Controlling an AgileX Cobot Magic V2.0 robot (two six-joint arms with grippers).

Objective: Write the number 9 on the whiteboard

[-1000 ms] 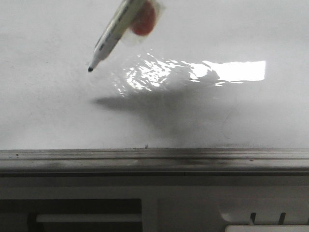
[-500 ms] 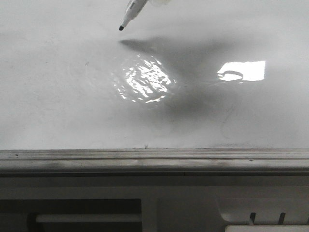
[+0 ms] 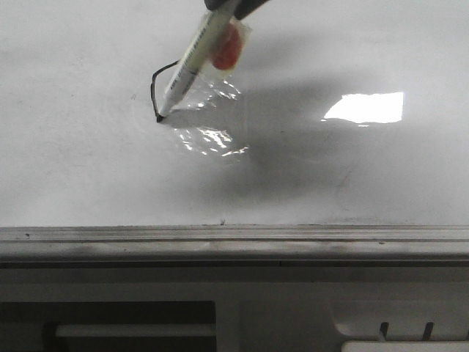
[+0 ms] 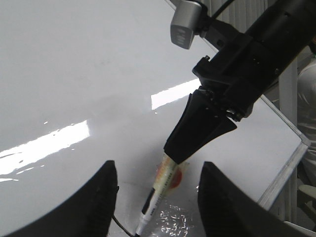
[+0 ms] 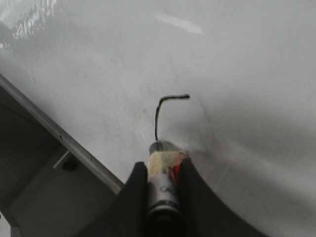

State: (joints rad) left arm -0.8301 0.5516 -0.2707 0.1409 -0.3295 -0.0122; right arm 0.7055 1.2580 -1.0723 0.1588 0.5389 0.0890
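Observation:
The whiteboard [image 3: 88, 169] is glossy white with glare patches. My right gripper [image 5: 164, 170] is shut on a white marker [image 3: 192, 62] with red and yellow tape, and shows at the top edge of the front view [image 3: 234, 6]. The marker's black tip touches the board. A thin curved black stroke [image 3: 154, 84], the one part of the number 9 that shows, runs up from the tip; it also shows in the right wrist view [image 5: 159, 111]. My left gripper [image 4: 158, 217] is open and empty, above the board, with the marker [image 4: 160, 195] between its fingers' line of sight.
A grey metal rail [image 3: 234, 242] runs along the board's near edge, with the robot's base below it. It also shows in the right wrist view [image 5: 59, 138]. The board's far corner and frame [image 4: 291, 148] show in the left wrist view. A bright glare patch [image 3: 366, 108] lies right of the marker.
The marker hung above the board with its tip free, swung away, then came down. Now its tip touches the board and a curved black stroke has appeared.

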